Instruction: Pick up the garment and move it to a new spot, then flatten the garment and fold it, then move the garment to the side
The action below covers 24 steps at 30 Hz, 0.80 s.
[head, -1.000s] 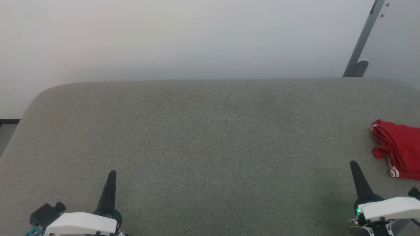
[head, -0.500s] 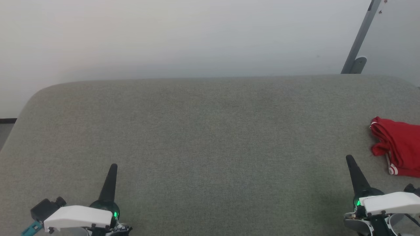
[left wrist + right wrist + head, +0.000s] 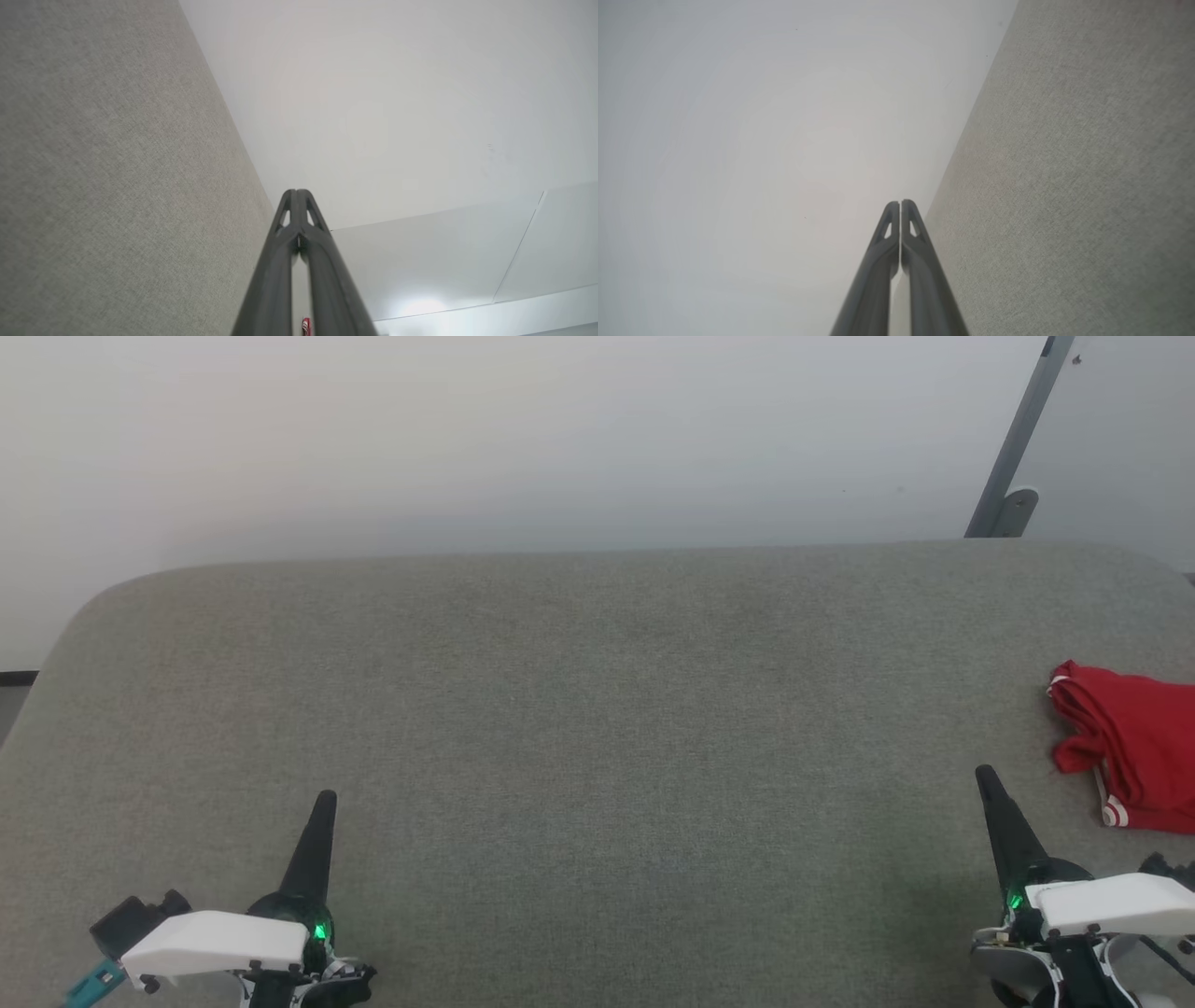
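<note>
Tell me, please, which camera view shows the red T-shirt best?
The head view: the red T-shirt lies folded on the grey surface, cut off by the picture's right edge. The left wrist view catches a tiny red-and-white speck at its bottom edge, probably it. The right wrist view faces grey surface and wall.

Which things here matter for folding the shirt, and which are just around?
For the job:
- red garment, folded at the far right
- left gripper, shut
- right gripper, shut

Just there:
- grey padded surface
- metal pole
- white wall
</note>
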Tool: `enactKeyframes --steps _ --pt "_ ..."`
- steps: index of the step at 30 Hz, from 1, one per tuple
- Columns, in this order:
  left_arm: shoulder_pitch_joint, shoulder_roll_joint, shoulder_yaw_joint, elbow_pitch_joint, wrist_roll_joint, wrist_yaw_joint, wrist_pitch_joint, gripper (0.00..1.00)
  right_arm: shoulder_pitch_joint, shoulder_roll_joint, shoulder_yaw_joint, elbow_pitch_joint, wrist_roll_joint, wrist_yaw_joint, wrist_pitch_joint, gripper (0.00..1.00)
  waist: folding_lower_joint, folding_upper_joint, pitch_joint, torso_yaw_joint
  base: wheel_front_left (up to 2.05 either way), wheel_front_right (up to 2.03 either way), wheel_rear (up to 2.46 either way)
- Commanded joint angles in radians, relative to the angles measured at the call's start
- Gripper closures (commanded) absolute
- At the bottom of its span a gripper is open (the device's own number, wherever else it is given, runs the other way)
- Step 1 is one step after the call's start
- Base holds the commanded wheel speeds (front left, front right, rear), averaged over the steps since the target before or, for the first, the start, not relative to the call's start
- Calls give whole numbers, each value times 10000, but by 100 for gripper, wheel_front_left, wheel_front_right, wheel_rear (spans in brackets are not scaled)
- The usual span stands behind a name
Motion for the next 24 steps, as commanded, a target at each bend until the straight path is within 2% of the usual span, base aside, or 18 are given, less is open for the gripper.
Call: enactKeyframes --steps 1,24 --pt "-283 4 44 -19 -314 -22 64 100 -164 59 -31 -3 229 -4 87 100 0 0 12 -12 0 0 0" --pt "-631 -41 97 179 -1922 -27 499 100 -446 342 -126 120 1530 -5 477 100 0 0 166 -163 0 0 0"
